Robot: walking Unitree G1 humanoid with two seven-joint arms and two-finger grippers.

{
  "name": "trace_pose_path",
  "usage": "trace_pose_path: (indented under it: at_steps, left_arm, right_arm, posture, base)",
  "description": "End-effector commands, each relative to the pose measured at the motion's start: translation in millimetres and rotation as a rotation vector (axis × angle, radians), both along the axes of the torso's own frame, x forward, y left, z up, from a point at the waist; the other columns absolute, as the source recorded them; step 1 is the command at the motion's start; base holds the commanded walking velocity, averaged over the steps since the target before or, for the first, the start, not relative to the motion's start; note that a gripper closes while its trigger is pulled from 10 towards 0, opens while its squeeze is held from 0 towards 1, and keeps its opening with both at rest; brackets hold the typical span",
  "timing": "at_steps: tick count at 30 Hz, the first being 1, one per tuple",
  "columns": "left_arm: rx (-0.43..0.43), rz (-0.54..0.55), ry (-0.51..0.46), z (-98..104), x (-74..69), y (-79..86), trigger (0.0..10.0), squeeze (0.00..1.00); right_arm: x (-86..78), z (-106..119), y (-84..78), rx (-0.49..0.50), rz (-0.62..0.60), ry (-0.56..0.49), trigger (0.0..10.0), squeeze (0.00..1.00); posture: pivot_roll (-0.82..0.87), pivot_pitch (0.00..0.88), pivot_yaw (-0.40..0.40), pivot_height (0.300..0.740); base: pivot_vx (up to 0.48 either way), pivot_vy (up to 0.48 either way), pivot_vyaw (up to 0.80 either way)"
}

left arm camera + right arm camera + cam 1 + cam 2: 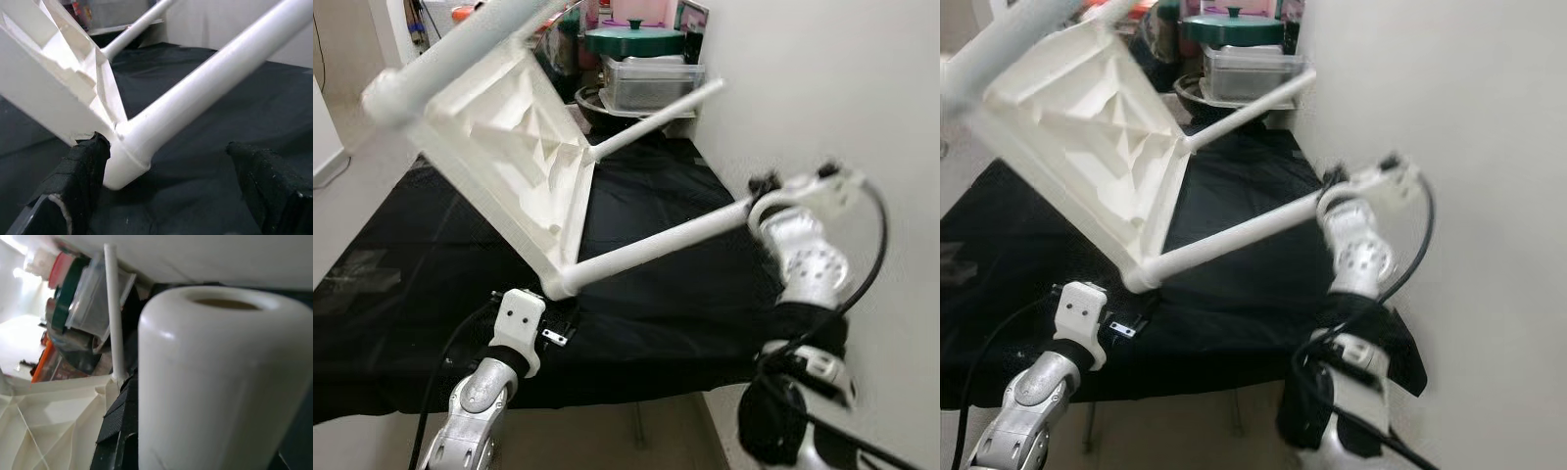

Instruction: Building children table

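Black cloth-covered table (685, 323): broad, dark, beneath both grippers.

White plastic children's table top (514, 162): ribbed underside showing, tilted up above the cloth, lower corner just by the left gripper's fingers (80, 181).

White tubular plastic leg (656, 245): fitted at that corner, far end held at the right gripper (759, 201).

Left gripper (171, 191): fingers spread wide, corner socket between them.

Right gripper: fingers closed around leg end.

Stacked containers with green lid (641, 59): well beyond both grippers.
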State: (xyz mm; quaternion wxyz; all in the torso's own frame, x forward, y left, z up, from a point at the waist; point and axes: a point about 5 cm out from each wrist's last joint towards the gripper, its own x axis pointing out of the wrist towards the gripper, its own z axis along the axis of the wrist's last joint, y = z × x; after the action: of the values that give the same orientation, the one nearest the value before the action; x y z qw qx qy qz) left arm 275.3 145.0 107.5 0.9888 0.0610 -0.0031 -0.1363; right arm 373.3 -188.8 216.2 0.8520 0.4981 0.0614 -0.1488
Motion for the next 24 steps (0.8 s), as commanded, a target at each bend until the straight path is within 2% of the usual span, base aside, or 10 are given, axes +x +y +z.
trace_pose_path:
  at_steps: [1,2,4,5,8,9,10,12,13,24]
  left_arm:
    - [0.012,0.001,0.012,-1.8,-0.1,0.5,10.0,0.00]
    - [0.012,0.001,0.012,-1.8,-0.1,0.5,10.0,0.00]
    - [0.015,0.015,0.015,-2.6,-0.6,3.6,10.0,0.00]
    - [0.015,0.015,0.015,-2.6,-0.6,3.6,10.0,0.00]
    - [0.015,0.018,0.016,-2.8,-1.1,4.0,10.0,0.00]
    - [0.016,0.017,0.017,-3.0,-0.9,3.5,10.0,0.00]
    - [0.017,0.016,0.017,-3.1,-0.6,3.0,10.0,0.00]
    - [0.018,0.015,0.018,-3.2,-0.3,2.7,10.0,0.00]
    - [0.018,0.015,0.017,-3.2,0.0,2.5,10.0,0.00]
    - [0.021,0.020,0.013,-2.5,1.5,2.5,10.0,0.00]
  right_arm:
    - [-3.9,-36.0,9.0,-0.019,0.030,0.182,0.0,0.00]
    - [-3.9,-36.0,9.0,-0.019,0.030,0.182,0.0,0.00]
    - [-14.0,-71.5,14.2,0.026,0.021,0.316,0.0,0.00]
    - [-14.0,-71.5,14.2,0.026,0.021,0.316,0.0,0.00]
    - [-26.6,-101.9,22.0,0.046,0.021,0.442,0.0,0.00]
    - [-33.0,-114.4,26.3,0.049,0.022,0.505,3.8,0.00]
    - [-38.7,-123.9,29.0,0.052,0.016,0.556,6.5,0.00]
    - [-42.1,-129.2,30.5,0.054,0.012,0.586,6.5,0.00]
    - [-42.4,-131.5,32.0,0.055,0.026,0.587,10.0,0.00]
    - [-37.5,-138.1,19.2,-0.080,0.109,0.585,10.0,0.00]
  posture:
    - [0.08,0.000,-0.080,0.740]
    - [0.08,0.000,-0.080,0.740]
    - [0.08,0.000,-0.084,0.740]
    - [0.08,0.000,-0.084,0.740]
    - [0.08,0.000,-0.084,0.740]
    - [0.08,0.000,-0.083,0.740]
    - [0.08,0.000,-0.083,0.740]
    - [0.08,0.000,-0.083,0.740]
    - [0.08,0.000,-0.083,0.740]
    - [0.09,0.000,-0.088,0.740]
  base:
    - [0.000,0.000,0.00]
    - [0.000,0.000,0.00]
    - [0.000,0.000,0.00]
    - [0.000,0.000,0.00]
    - [0.000,0.000,0.00]
    - [0.000,0.000,0.00]
    - [0.000,0.000,0.00]
    - [0.000,0.000,0.00]
    - [0.000,0.000,0.00]
    - [0.000,0.000,0.00]
